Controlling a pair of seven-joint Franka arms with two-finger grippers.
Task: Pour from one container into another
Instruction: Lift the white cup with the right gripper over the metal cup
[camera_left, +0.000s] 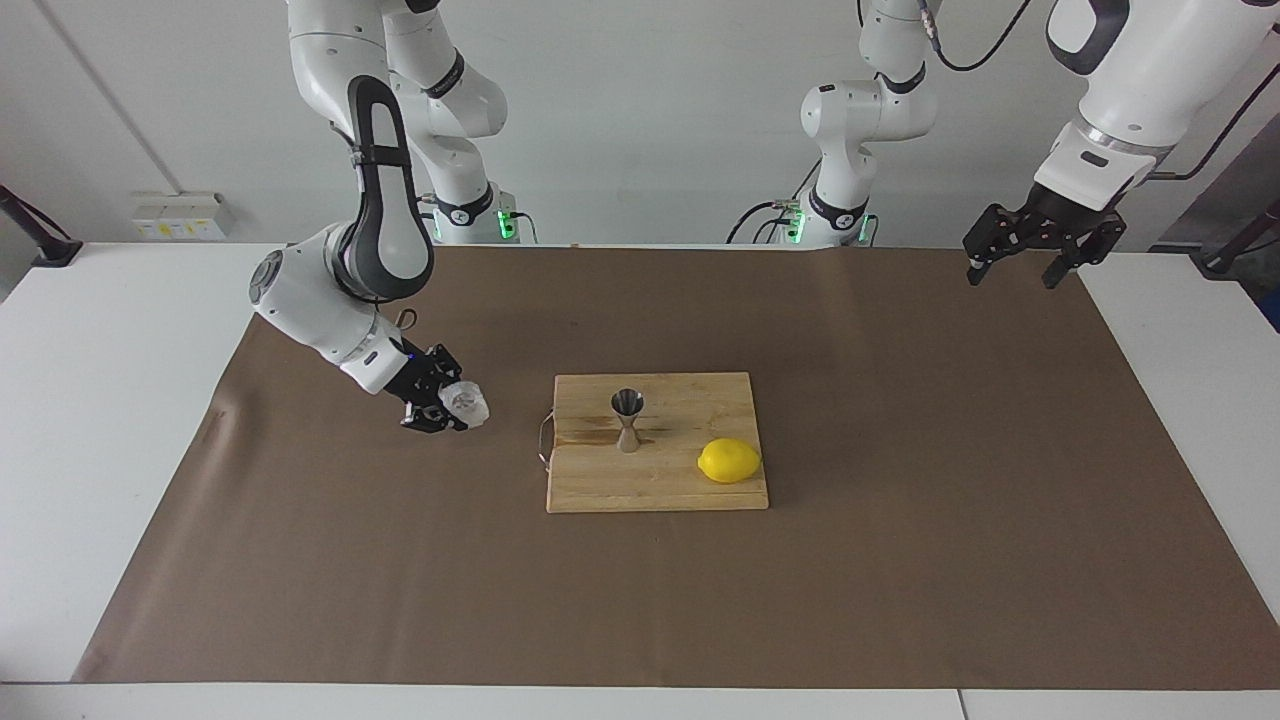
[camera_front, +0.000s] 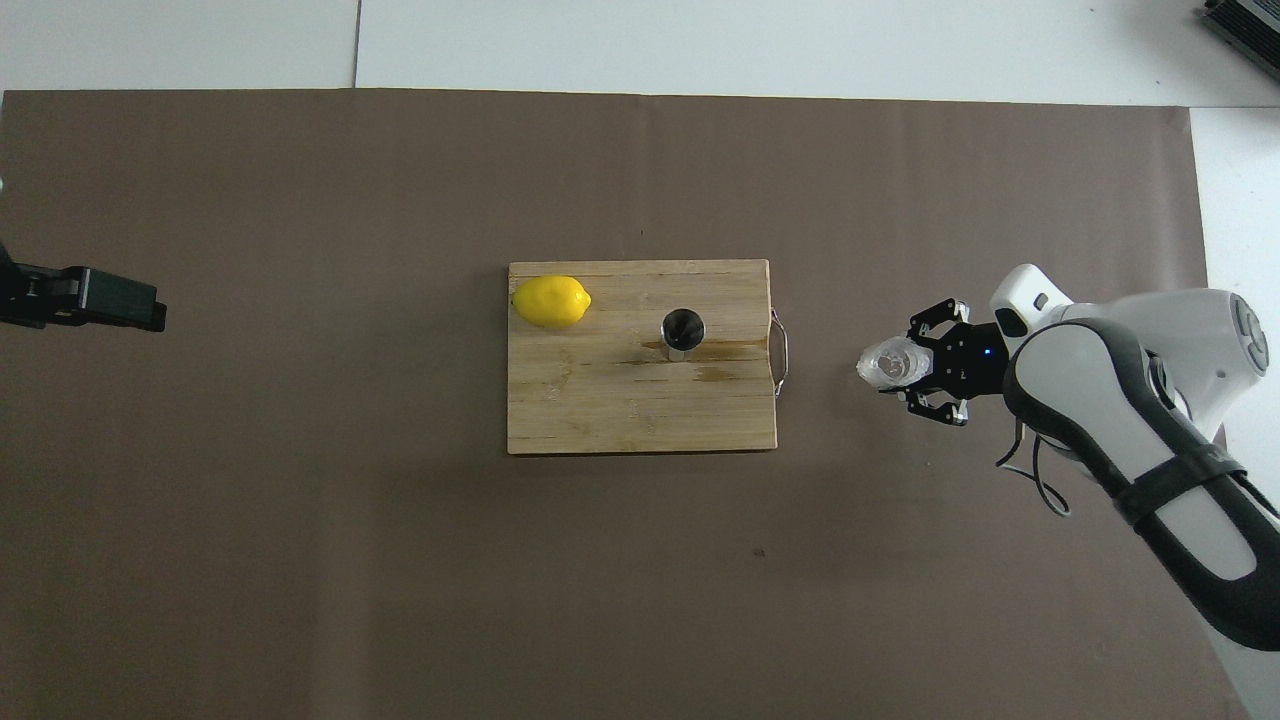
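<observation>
**Tumbler gripped and raised, jigger waiting on the board**

A little farther out, the left hand (camera_left: 1042, 245) is seen spread open and empty, held high over the brown paper at the left arm's end of the table (camera_left: 60, 420); that arm is judged to be waiting.

A little nearer the robots, the right hand (camera_left: 440, 402) is pressed shut on the glass tumbler (camera_left: 466, 402), which is pinched by its side wall. The tumbler is carried low over the paper (camera_left: 900, 560), toward the right arm's end, near the cutting board (camera_left: 660, 490) but not yet over it. It is shown tilted, its mouth turned partly toward the board.

On the board, the steel jigger (camera_left: 627, 420) is stood upright with its upper cup open. A lemon (camera_left: 729, 461) is laid beside it, a little farther from the robots.

Several risks can be judged from here. Because the tumbler is already tipped, any contents may be lost onto the paper before the jigger is reached. The jigger's mouth is small and its waist narrow, so a low or hasty approach may knock it over. Smooth glass may also slip in a side pinch once it is rotated further.
</observation>
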